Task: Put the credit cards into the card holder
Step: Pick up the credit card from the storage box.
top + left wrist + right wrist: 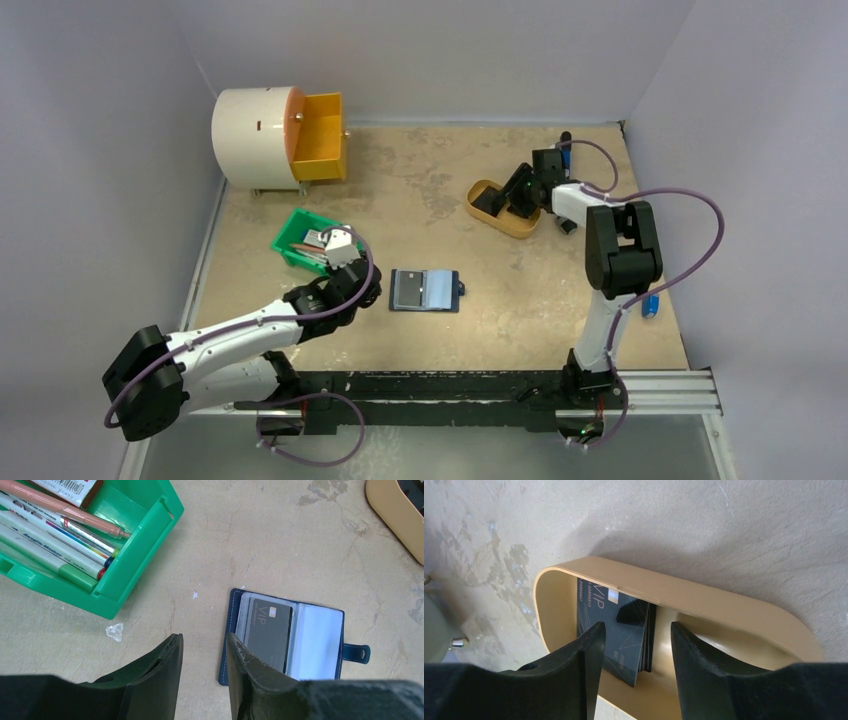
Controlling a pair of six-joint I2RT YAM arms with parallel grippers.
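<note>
The navy card holder [425, 290] lies open and flat on the table, snap tab to its right. In the left wrist view the card holder [316, 640] has a dark VIP card [265, 630] in its left clear sleeve. My left gripper [203, 639] is open and empty, just left of the holder's edge; from above the left gripper [372, 290] sits beside it. A stack of dark credit cards [616, 625] leans in the mustard tray [704, 597]. My right gripper [637, 627] is open, reaching into the tray with its jaws either side of the stack's right edge.
A green bin [305, 240] of pens stands behind my left gripper. A white drum [255, 135] with an open orange drawer [320, 140] is at the back left. A small blue object [650, 305] lies near the right arm. A clear scrap [114, 631] lies on the table.
</note>
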